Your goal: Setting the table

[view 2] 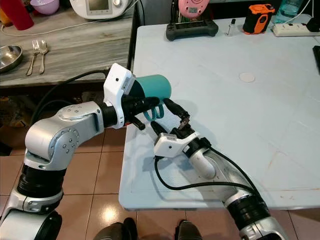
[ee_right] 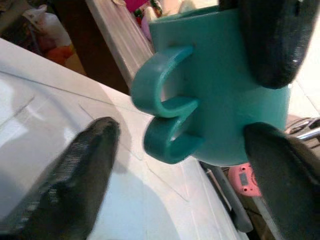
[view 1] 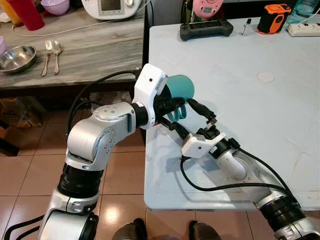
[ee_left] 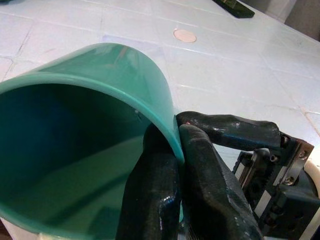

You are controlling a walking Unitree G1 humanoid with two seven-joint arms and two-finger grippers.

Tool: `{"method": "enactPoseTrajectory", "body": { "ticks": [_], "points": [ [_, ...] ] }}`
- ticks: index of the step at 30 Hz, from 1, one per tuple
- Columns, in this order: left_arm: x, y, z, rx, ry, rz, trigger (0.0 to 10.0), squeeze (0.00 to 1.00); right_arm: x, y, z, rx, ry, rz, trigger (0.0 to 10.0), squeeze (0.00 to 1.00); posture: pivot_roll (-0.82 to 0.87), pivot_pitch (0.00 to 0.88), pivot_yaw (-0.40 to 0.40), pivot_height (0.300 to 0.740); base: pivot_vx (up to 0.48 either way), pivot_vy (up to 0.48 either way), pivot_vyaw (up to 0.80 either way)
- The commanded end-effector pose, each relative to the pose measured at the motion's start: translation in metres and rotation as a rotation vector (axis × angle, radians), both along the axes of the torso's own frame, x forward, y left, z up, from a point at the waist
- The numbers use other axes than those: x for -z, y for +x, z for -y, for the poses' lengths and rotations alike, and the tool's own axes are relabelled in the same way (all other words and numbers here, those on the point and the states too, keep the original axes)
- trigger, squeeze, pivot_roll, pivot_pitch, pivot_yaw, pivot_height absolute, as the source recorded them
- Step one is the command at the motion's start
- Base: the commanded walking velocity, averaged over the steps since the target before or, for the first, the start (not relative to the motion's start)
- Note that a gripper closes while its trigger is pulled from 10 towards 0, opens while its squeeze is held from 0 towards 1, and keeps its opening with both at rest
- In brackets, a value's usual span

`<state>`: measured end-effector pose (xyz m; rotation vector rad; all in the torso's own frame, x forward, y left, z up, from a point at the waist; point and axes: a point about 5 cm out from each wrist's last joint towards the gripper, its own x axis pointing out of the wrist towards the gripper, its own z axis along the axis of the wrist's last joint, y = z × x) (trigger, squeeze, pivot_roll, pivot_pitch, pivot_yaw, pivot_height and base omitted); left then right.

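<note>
A teal plastic cup (view 1: pixel 182 86) with a handle lies tilted on its side in the air, just above the near left part of the white table (view 1: pixel 250 105). My left gripper (view 1: pixel 174 106) is shut on the cup's rim, one finger inside and one outside, as the left wrist view shows at the rim (ee_left: pixel 175 132). My right gripper (view 1: pixel 191 118) stands open just below and beside the cup. In the right wrist view the cup's handle (ee_right: pixel 167 107) sits between its spread fingers (ee_right: pixel 85 160), untouched.
On the wooden counter (view 1: pixel 95 50) to the left lie a steel bowl (view 1: pixel 17 57), a fork and a spoon (view 1: pixel 51 54). At the table's far edge are a black controller (view 1: pixel 206 29), an orange device (view 1: pixel 274 17) and a power strip (view 1: pixel 302 29). A small white disc (view 1: pixel 265 77) lies mid-table.
</note>
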<state>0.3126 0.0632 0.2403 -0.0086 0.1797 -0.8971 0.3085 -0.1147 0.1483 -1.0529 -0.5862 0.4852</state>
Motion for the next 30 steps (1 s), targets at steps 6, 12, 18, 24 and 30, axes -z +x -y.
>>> {"method": "enactPoseTrajectory", "body": {
  "ticks": [6, 12, 18, 24, 30],
  "points": [
    [-0.005, -0.007, 0.007, 0.036, -0.041, -0.030, 10.0, 0.00, -0.002, -0.003, -0.007, -0.046, -0.007, 0.062, 0.0, 0.00, -0.17, 0.201, 0.096, 0.740, 0.000, 0.000, 0.00],
    [-0.001, -0.006, 0.007, 0.012, -0.069, -0.097, 10.0, 0.00, -0.015, -0.003, -0.011, -0.064, -0.009, 0.164, 0.0, 0.00, -0.17, 0.197, 0.099, 0.740, 0.000, 0.000, 0.00],
    [0.005, -0.004, 0.005, -0.026, -0.065, -0.170, 10.0, 0.00, -0.025, -0.005, -0.015, -0.083, -0.011, 0.233, 0.0, 0.00, -0.17, 0.193, 0.098, 0.740, 0.000, 0.000, 0.00],
    [0.008, -0.003, 0.004, -0.041, -0.090, -0.203, 10.0, 0.00, -0.031, -0.007, -0.016, -0.087, 0.005, 0.271, 0.0, 0.00, -0.17, 0.192, 0.099, 0.740, 0.000, 0.000, 0.00],
    [0.008, -0.003, 0.004, -0.046, -0.098, -0.220, 10.0, 0.00, -0.034, -0.007, -0.017, -0.085, 0.009, 0.293, 0.0, 0.00, -0.17, 0.194, 0.102, 0.740, 0.000, 0.000, 0.00]
  ]
}}
